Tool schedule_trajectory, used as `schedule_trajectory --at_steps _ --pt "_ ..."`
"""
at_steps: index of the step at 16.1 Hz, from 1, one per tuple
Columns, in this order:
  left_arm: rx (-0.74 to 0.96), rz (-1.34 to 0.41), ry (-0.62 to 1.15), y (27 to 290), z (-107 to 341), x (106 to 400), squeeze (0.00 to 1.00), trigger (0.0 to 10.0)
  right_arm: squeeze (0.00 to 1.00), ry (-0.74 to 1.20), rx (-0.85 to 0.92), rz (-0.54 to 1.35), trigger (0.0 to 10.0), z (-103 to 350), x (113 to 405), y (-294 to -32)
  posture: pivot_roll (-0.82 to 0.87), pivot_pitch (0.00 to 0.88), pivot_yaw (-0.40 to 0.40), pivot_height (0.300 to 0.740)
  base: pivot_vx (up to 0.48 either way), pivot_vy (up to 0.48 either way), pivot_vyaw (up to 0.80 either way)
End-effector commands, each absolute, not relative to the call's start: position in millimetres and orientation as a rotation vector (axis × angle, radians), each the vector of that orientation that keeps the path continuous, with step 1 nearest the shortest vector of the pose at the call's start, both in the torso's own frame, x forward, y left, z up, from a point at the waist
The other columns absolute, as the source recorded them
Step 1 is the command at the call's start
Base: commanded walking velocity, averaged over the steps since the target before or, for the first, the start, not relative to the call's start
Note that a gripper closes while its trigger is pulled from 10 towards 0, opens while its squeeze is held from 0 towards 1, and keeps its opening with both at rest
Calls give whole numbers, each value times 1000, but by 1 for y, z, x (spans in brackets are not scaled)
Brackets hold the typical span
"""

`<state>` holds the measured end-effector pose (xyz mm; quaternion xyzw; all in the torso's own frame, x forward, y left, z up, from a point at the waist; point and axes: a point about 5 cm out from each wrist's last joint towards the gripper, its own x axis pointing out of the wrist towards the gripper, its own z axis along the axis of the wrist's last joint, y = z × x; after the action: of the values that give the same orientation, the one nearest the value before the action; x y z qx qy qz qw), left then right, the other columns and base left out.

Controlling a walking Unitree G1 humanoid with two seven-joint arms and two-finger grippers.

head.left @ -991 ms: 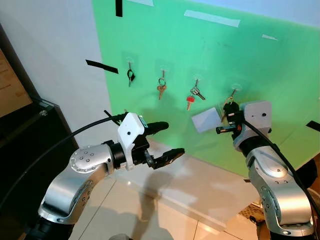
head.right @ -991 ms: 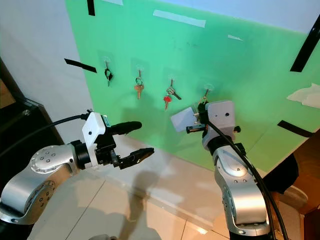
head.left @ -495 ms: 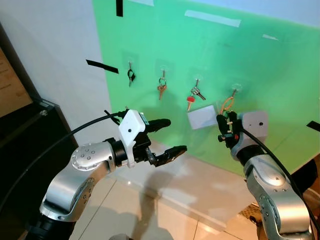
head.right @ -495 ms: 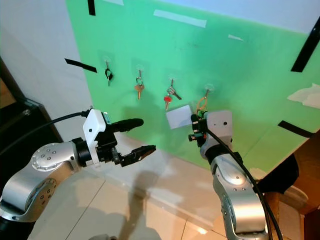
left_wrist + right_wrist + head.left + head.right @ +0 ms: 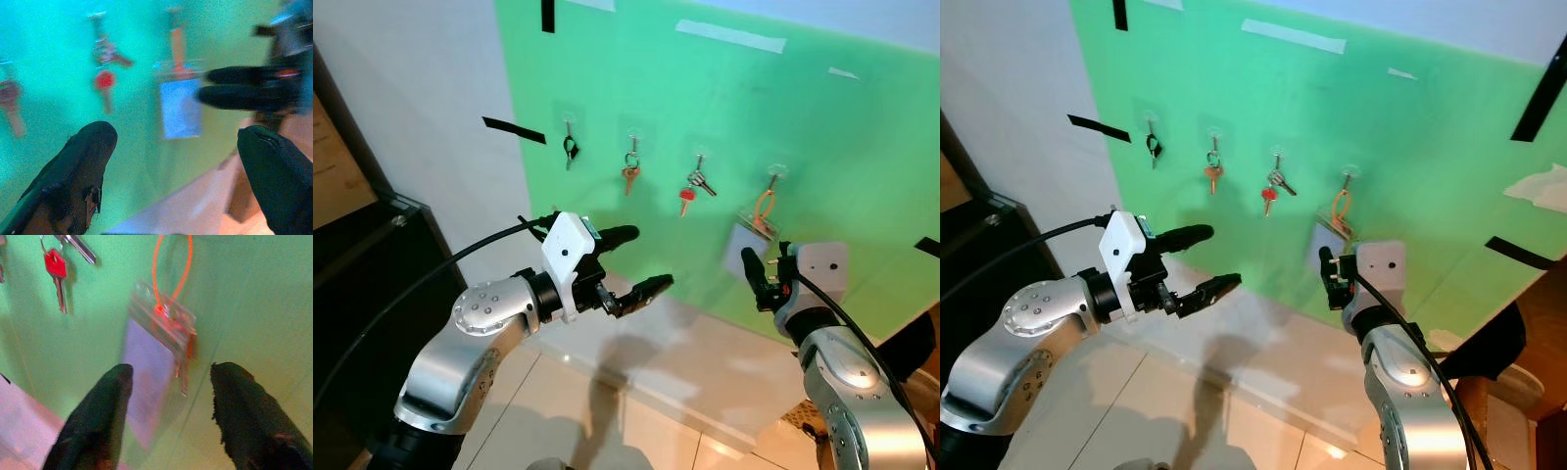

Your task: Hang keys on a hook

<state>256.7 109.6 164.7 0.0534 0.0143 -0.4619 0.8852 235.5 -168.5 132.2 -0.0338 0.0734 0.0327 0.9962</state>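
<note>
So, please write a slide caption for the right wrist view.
Open right gripper facing the badge pouch hanging by its orange loop.

Left wrist view is motion-blurred: the red key point(image 5: 104, 83) and clear pouch point(image 5: 180, 100) show no fine detail. The pouch's orange loop point(image 5: 172, 269) is cut off by the right wrist view's edge. The hooks point(image 5: 774, 174) on the green board point(image 5: 803, 117) are small but can be made out in both head views.
</note>
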Motion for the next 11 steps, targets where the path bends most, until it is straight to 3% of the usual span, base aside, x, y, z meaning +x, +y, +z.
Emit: schedule_trajectory --at_steps 1,4,11 --pt "149 -859 57 120 156 262 75 10000 1000 160 -71 29 10000 130 234 -173 -24 0 -51 740 0 0 0" --pt "174 -716 81 132 144 264 63 10000 1000 222 -54 -6 10000 115 227 -174 -32 0 -54 740 0 0 0" --pt "134 -500 133 144 119 260 55 10000 1000 205 60 -85 10000 106 218 -166 -67 0 -36 740 0 0 -800"
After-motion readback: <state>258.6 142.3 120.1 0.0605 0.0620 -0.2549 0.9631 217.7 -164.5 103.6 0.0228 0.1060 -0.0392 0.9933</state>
